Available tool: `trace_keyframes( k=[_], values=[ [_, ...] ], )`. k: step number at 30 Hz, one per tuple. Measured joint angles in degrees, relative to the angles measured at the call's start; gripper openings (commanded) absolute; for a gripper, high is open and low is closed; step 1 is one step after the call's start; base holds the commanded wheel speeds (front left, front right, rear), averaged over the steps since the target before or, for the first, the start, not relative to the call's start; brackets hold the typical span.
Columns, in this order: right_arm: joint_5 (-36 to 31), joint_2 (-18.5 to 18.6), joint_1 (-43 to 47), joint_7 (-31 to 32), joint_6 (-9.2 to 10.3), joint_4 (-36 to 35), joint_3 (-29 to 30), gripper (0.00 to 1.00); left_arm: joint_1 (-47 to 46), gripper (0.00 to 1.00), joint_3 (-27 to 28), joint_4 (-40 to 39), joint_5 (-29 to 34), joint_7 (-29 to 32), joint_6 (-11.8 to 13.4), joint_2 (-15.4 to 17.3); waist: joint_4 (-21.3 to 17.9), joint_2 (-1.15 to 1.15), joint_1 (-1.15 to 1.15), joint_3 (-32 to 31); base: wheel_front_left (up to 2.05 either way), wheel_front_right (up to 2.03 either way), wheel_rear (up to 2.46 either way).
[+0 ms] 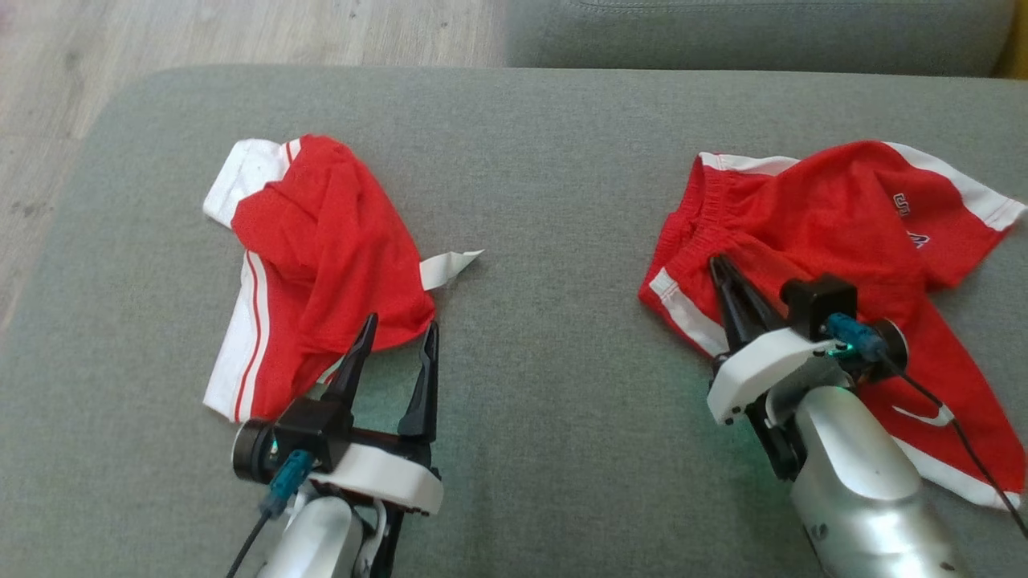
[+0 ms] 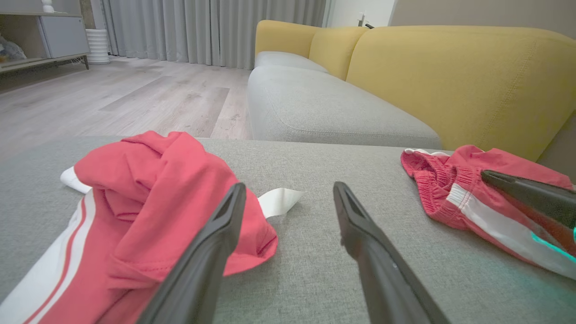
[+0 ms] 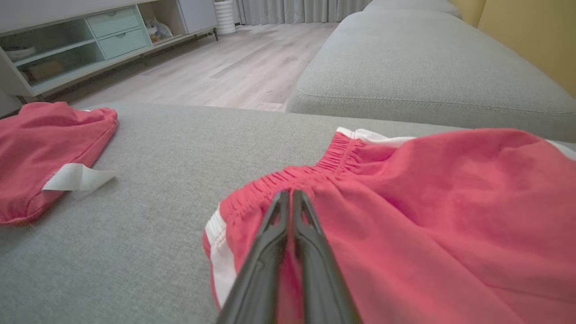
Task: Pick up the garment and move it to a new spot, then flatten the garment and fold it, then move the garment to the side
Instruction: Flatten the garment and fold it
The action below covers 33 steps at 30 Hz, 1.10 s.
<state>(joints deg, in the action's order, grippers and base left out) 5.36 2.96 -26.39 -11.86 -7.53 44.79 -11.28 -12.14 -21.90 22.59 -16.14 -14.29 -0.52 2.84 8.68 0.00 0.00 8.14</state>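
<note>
Two crumpled red garments with white trim lie on the grey ottoman (image 1: 546, 385). The right garment (image 1: 843, 209) (image 3: 427, 202) (image 2: 443, 191) shows an elastic waistband and some lettering. My right gripper (image 1: 715, 262) (image 3: 290, 194) (image 2: 487, 175) is shut, its tips pressed into this garment's fabric just below the waistband. The left garment (image 1: 321, 233) (image 2: 153, 189) (image 3: 40, 139) has a white tag sticking out to its right. Just below its lower right edge, my left gripper (image 1: 401, 323) (image 2: 289, 189) stands open; one finger overlaps the hem, the other is over bare cushion.
A grey sofa seat (image 1: 763, 32) (image 3: 427, 63) with yellow back cushions (image 2: 450, 81) lies beyond the ottoman's far edge. Wooden floor (image 1: 161, 40) runs along the far left. A low cabinet (image 3: 90, 40) stands against the wall. Bare cushion separates the two garments.
</note>
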Motion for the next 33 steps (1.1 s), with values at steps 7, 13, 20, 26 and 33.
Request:
trace_keyframes(
  k=[7, 13, 20, 26, 33],
  values=[
    [0.7, 0.0, 0.3, -1.8, 0.0, -1.6, 2.2, 1.0, -0.3, 1.0, 0.1, 0.1, 0.0, 0.0, 0.0, 0.0, -1.1, 0.0, 0.0, -1.1, 0.0, 0.0, 0.0],
    [2.4, 0.0, 6.9, -2.4, 0.0, -12.5, 6.4, 1.0, -0.2, 1.0, 1.3, 0.0, 0.1, 0.0, 0.1, 0.0, -3.3, 0.0, 0.0, -2.8, 0.0, 0.0, 0.0],
    [2.1, -0.1, 20.8, -2.5, 0.0, -24.1, 10.4, 1.0, -0.1, 1.0, 1.7, -0.4, 0.2, 0.0, 0.0, 0.0, -6.5, 0.0, -0.01, -4.3, 0.0, 0.0, 0.0],
    [3.4, -0.3, 25.2, -2.5, 0.0, -26.0, 11.2, 1.0, 0.5, 1.0, 1.9, -0.5, 0.6, 0.0, -0.7, 0.0, -9.4, 0.0, -0.01, -4.3, 0.0, 0.0, 0.0],
    [3.8, -0.3, 24.5, -2.5, 0.0, -27.0, 11.3, 1.0, -1.3, 1.0, -0.1, 1.3, 3.1, 0.0, -3.6, 0.5, -12.9, 0.0, 0.0, -3.1, 0.0, 0.0, 0.0]
  ],
)
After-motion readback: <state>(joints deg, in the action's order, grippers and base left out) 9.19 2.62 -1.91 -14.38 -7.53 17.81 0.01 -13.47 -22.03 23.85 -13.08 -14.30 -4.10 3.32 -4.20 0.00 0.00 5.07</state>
